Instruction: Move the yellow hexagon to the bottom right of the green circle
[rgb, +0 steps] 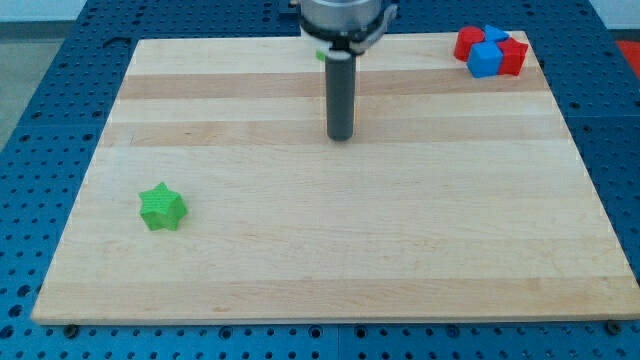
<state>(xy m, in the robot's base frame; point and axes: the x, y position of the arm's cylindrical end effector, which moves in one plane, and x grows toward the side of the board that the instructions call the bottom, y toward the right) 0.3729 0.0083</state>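
My tip (341, 137) rests on the wooden board (330, 250), in its upper middle. The dark rod rises from it to the arm's head at the view's top. A small sliver of green (319, 55) shows at the left edge of the rod near the board's top edge; its shape cannot be made out. No yellow hexagon is clearly visible; it may be hidden behind the rod. No block touches the tip on its visible sides.
A green star (162, 207) lies at the board's left, far below and left of the tip. A cluster of red blocks (512, 55) and blue blocks (485, 60) sits at the board's top right corner. A blue perforated table surrounds the board.
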